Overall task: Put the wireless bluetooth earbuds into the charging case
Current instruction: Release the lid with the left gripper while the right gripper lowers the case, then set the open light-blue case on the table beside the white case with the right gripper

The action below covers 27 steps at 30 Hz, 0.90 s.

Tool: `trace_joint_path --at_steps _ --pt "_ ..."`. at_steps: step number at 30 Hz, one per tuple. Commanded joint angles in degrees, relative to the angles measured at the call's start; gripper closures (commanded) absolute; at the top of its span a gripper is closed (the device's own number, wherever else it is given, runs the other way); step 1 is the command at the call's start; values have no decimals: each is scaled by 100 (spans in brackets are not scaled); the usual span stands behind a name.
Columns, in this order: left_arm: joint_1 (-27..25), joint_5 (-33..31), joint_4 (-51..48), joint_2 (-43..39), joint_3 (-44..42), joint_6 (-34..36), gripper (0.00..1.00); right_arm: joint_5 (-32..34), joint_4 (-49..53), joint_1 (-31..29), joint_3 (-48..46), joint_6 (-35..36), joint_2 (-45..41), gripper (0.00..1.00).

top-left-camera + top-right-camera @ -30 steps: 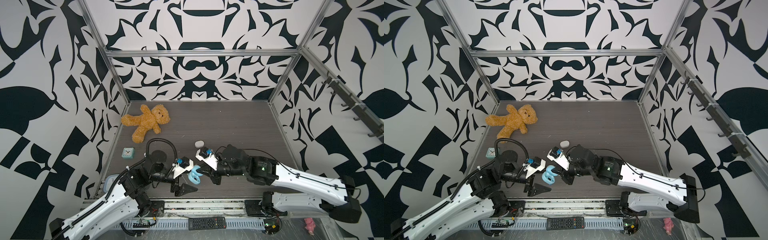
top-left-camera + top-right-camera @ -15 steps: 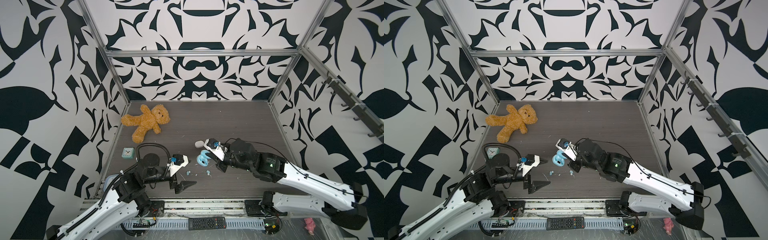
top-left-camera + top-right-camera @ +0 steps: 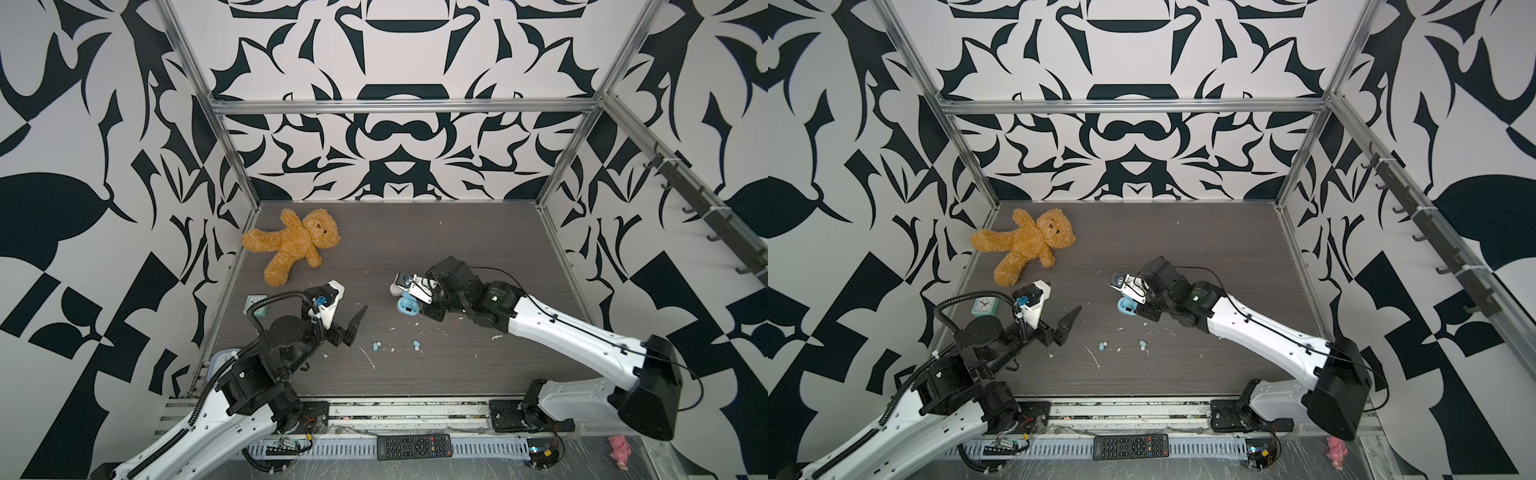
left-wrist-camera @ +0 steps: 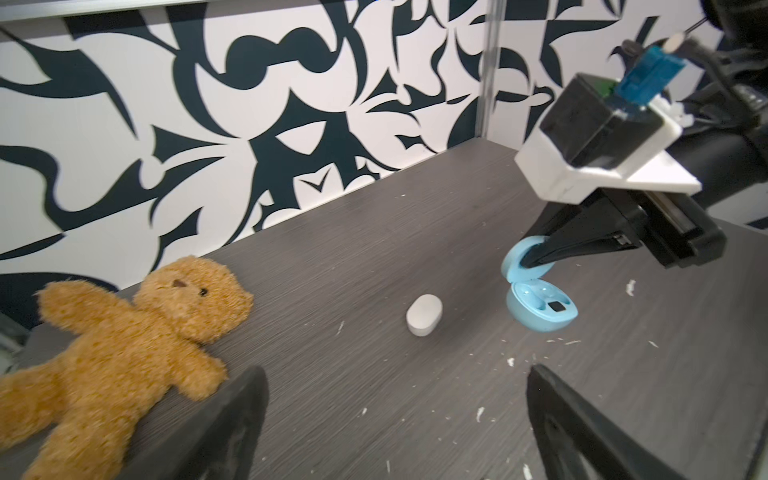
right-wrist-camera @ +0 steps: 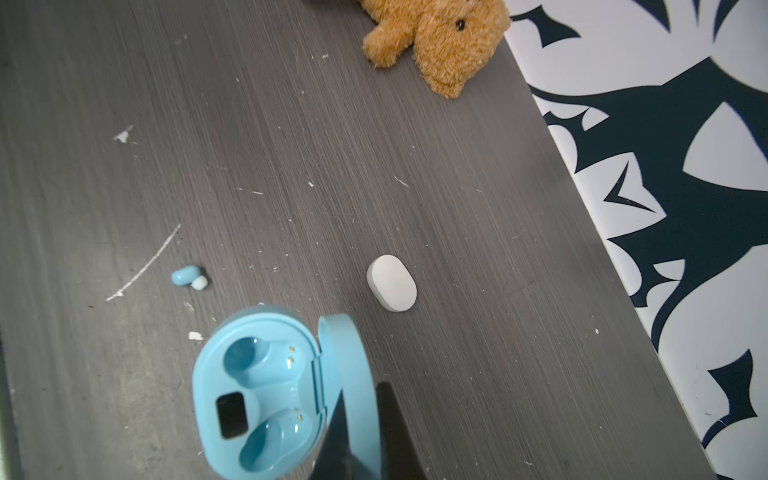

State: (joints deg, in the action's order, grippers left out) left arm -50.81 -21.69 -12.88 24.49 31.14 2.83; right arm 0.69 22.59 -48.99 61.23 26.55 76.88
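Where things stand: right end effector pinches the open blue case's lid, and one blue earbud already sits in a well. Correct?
No earbud is seated. The right wrist view shows both wells of the blue case empty, with a blue earbud lying on the table nearby. The right end effector does pinch the open lid.

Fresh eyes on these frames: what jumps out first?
The open blue charging case stands out, clamped by its lid in the right pincer near mid-table. Then the brown teddy bear in the far-left corner, and two blue earbuds loose near the front.
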Motion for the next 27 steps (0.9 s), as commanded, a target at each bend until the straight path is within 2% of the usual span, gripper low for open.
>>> trace_joint_path --at_steps 1,8,13,27 --pt "27 -733 82 12 -54 36 1 -14 -11 139 351 728 332 100" --pt "26 -944 138 112 -103 42 1 -366 -291 355 455 1246 1081 100" --pt "26 -988 115 161 -90 44 1 -378 -326 356 525 1519 1444 100" --pt "27 -1026 -72 406 64 -22 1 -8 -668 354 540 1415 2159 100"
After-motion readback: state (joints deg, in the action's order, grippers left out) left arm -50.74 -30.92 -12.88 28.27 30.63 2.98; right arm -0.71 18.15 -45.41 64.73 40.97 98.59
